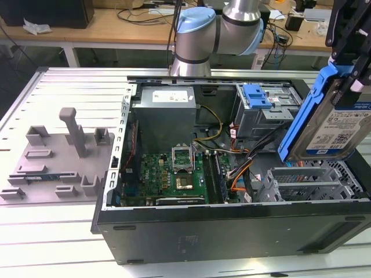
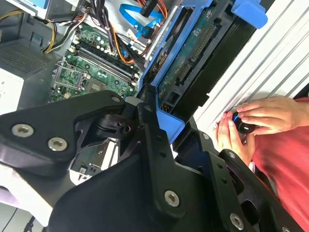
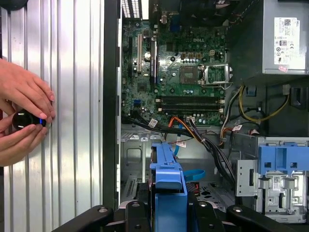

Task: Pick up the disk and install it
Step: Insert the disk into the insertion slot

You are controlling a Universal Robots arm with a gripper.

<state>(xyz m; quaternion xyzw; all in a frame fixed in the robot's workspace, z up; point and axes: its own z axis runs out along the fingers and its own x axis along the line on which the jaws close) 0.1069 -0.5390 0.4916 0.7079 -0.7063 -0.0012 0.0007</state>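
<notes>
The gripper is clamped on the disk, holding it tilted above the open computer case at the exterior view's right. The silver disk carries a white-and-blue printed label and a blue frame around its edges.

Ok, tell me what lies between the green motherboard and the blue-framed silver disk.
Black and orange cables run between motherboard and disk, in the exterior view.

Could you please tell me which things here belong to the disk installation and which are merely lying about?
In the job: disk, held by the gripper; open computer case.
Not part of it: power supply; grey moulded fixture; a person's hands around a black knob.
</notes>
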